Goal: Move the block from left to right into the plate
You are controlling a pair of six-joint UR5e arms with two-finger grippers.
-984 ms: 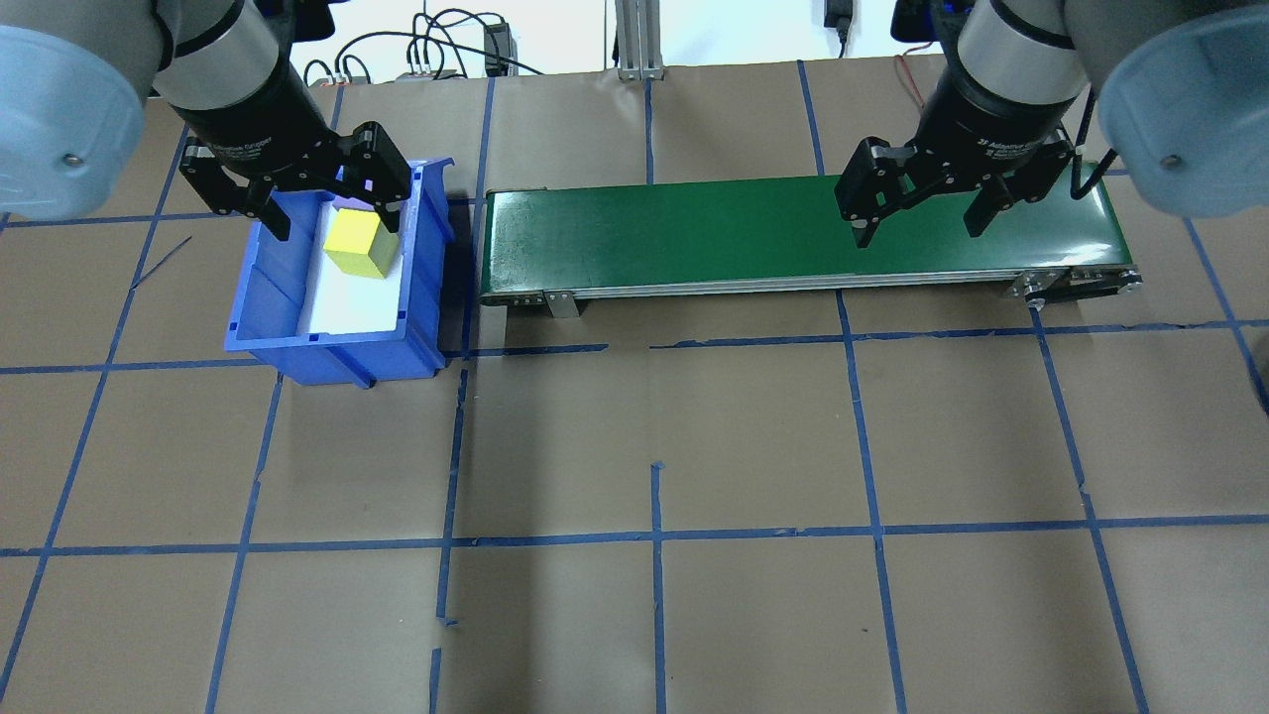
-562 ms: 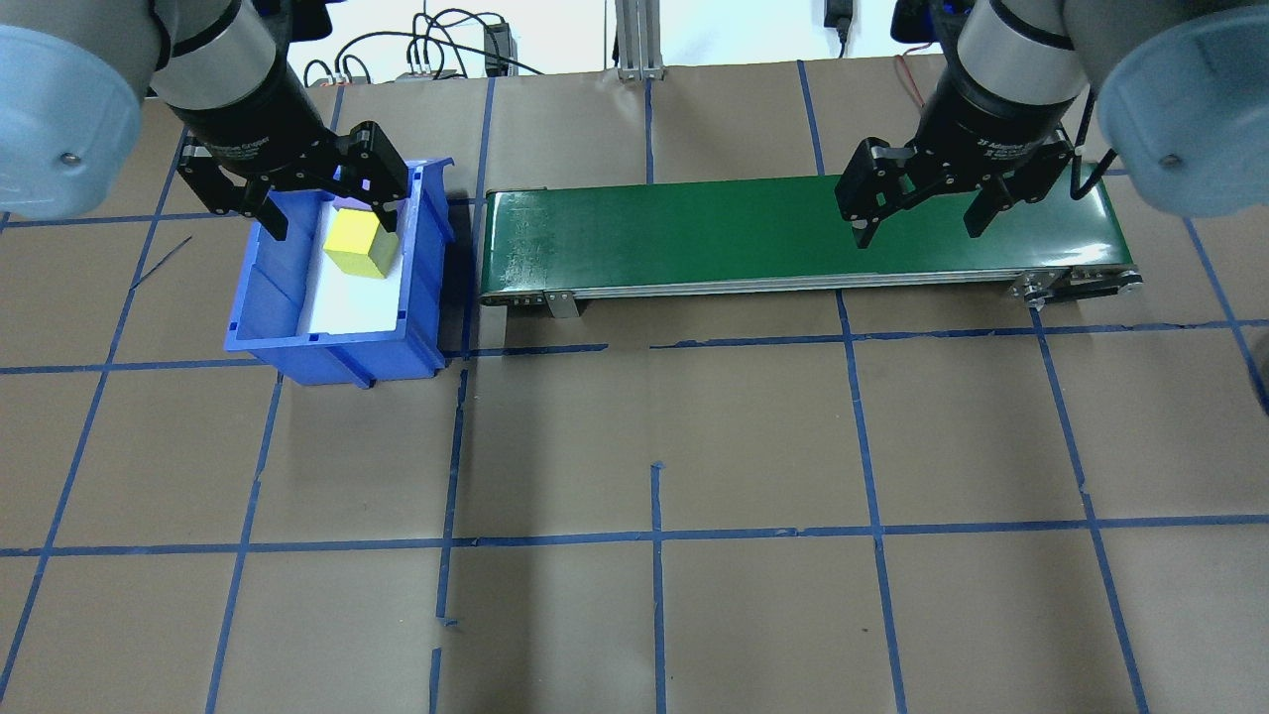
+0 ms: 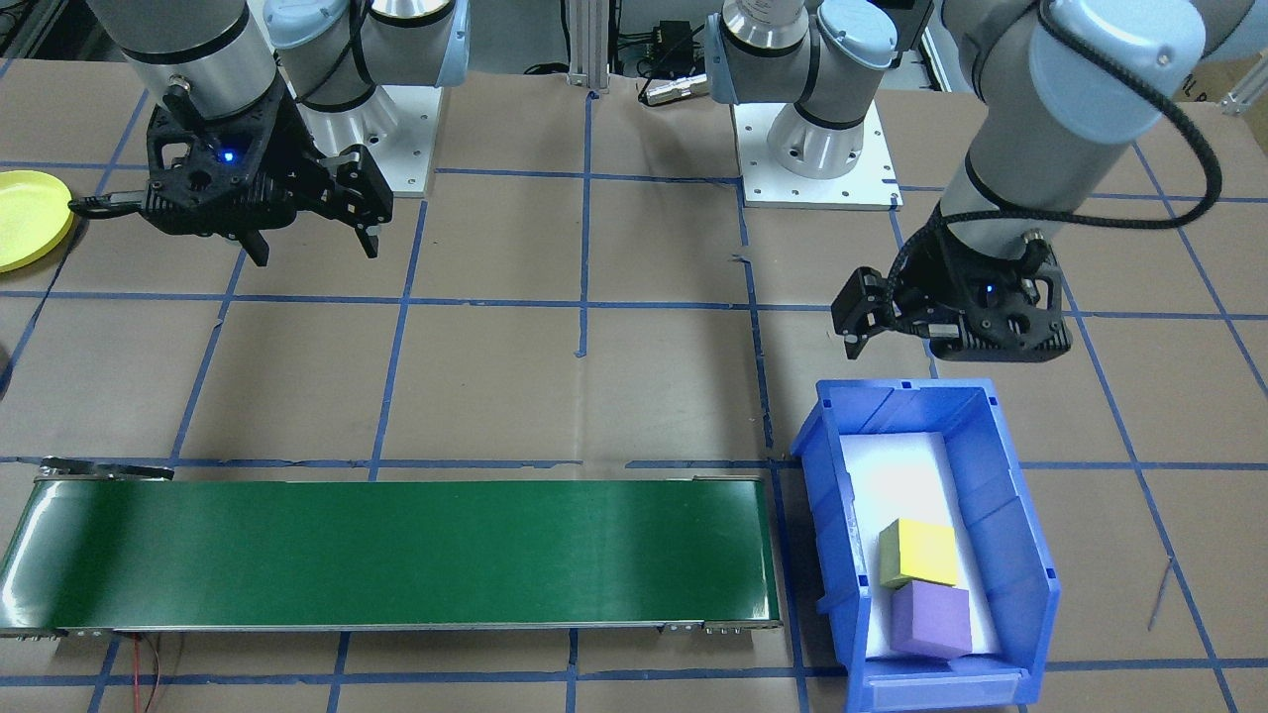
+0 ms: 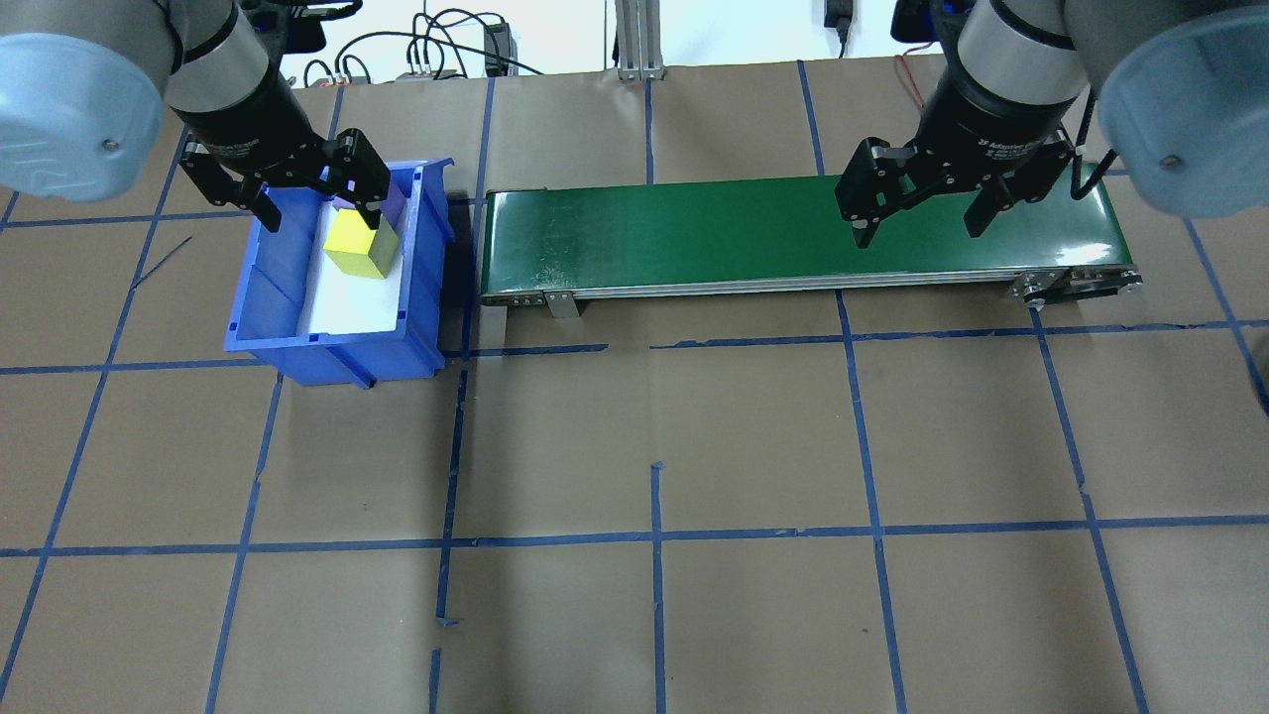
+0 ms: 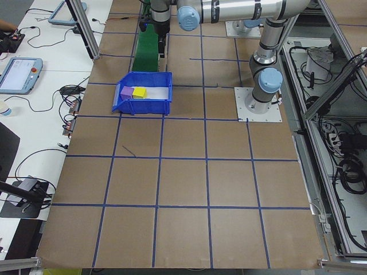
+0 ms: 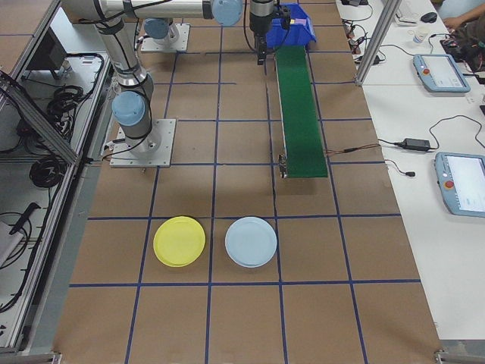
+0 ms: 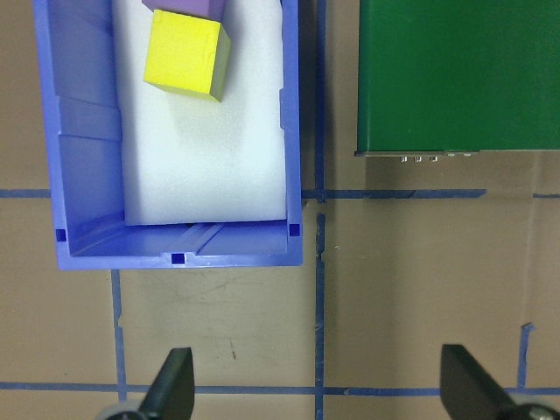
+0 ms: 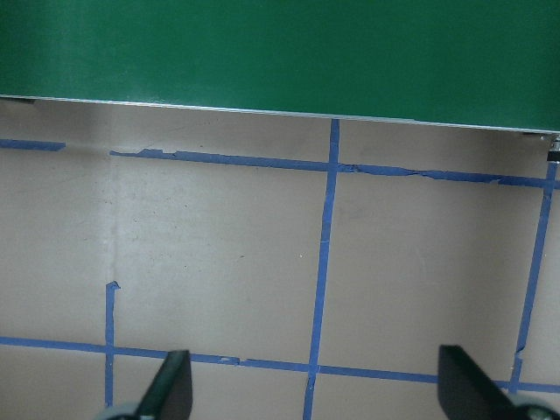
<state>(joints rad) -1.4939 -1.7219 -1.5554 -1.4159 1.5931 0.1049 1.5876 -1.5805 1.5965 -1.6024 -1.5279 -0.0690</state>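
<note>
A yellow block point(image 4: 359, 246) point(image 3: 921, 553) point(image 7: 185, 54) and a purple block point(image 3: 929, 619) lie side by side on white foam in a blue bin point(image 4: 260, 297) point(image 3: 1020, 555). My left gripper point(image 4: 320, 216) point(image 3: 941, 347) hovers open over the bin's robot-side end and holds nothing. The yellow plate point(image 3: 30, 218) point(image 6: 179, 241) lies on the table far off on my right side. My right gripper point(image 4: 919, 228) point(image 3: 315, 248) hangs open and empty near the right end of the green conveyor point(image 4: 694, 233).
The conveyor point(image 3: 396, 555) runs from beside the bin toward my right. A pale blue plate point(image 6: 251, 241) lies next to the yellow one. Brown paper with a blue tape grid covers the table. Cables and tablets lie beyond its far edge.
My left gripper has shifted toward the far end of the bin and looks smaller in the overhead view, uncovering a corner of the purple block. The right arm has not moved.
</note>
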